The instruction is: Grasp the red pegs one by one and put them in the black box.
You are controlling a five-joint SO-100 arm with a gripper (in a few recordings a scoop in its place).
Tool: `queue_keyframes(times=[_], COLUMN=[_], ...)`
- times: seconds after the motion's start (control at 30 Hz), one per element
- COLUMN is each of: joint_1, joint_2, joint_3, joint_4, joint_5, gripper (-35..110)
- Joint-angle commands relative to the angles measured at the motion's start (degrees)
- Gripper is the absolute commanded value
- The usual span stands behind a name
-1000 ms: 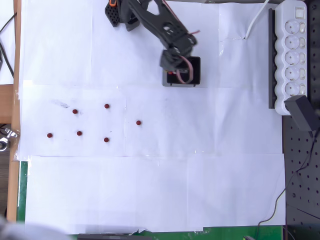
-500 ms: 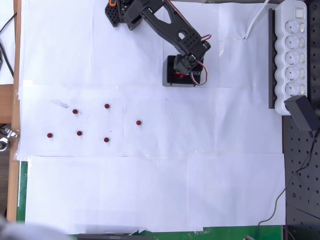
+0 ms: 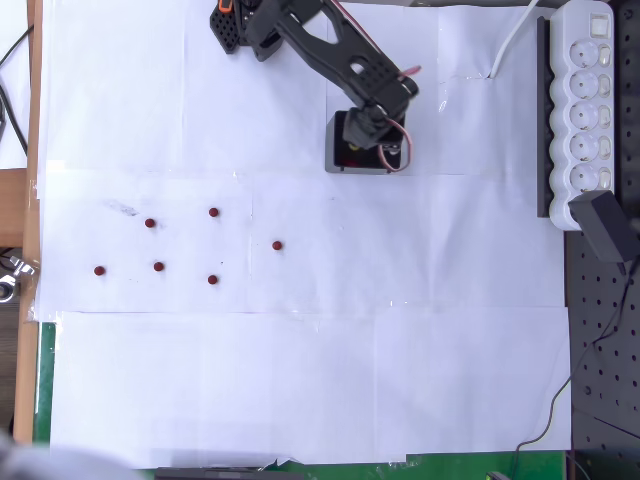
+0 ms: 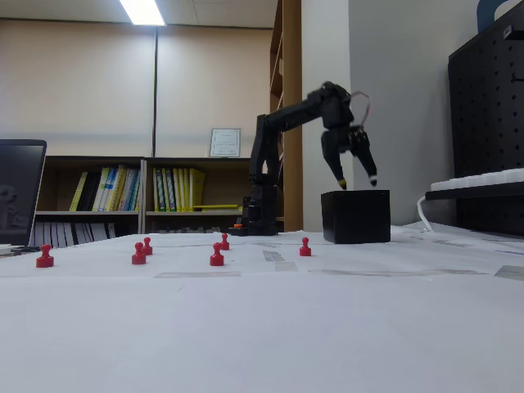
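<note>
Claw (image 4: 358,183) shifted slightly left since a moment ago, hanging just above the black box (image 4: 354,217), fingers spread and empty, box interior mostly hidden by the arm, six red pegs (image 3: 213,212) standing on the white-papered desk (image 3: 400,360), well left of the box.

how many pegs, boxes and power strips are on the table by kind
red pegs on the paper: 6
black box: 1
white power strip: 1
total: 8
</note>
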Motion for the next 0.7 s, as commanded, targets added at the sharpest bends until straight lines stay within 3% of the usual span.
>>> queue_keyframes(times=[0.0, 0.37, 0.67], joint_1=[6.24, 19.34, 21.97], joint_2=[-9.84, -14.68, -7.65], joint_3=[-2.72, -38.94, -45.88], joint_4=[-3.34, -32.17, -49.92], joint_5=[4.04, 25.31, 32.17], gripper=[23, 23, 23])
